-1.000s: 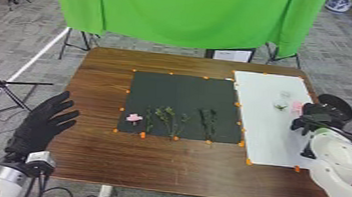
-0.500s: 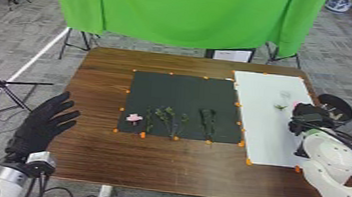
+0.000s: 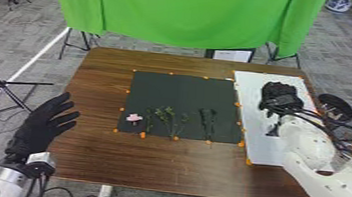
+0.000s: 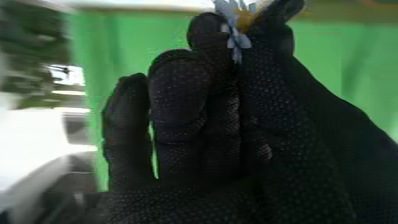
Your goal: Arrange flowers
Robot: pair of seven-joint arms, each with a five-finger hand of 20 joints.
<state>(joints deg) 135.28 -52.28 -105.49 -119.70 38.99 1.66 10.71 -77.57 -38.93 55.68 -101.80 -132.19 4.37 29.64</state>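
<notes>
Over white sheet (image 3: 256,146): right hand (image 3: 282,98), pale flower (image 4: 234,31) pinched between thumb and fingertip
On black mat (image 3: 186,89): pink flower (image 3: 134,117), green sprigs (image 3: 168,113), dark stems (image 3: 204,117)
By left bench (image 3: 150,170) edge: left hand (image 3: 38,129), fingers apart, empty

A green cloth (image 3: 187,17) hangs beyond the table (image 3: 159,160), above grey carpet (image 3: 34,41).

Head view: high up on robot's head, facing forward and down, well back, whole counter (image 3: 168,161) in frame. Right wrist view: on wrist, very close, looking along right hand (image 3: 282,95) toward green cloth (image 3: 187,17). Shared: right hand, green cloth.
</notes>
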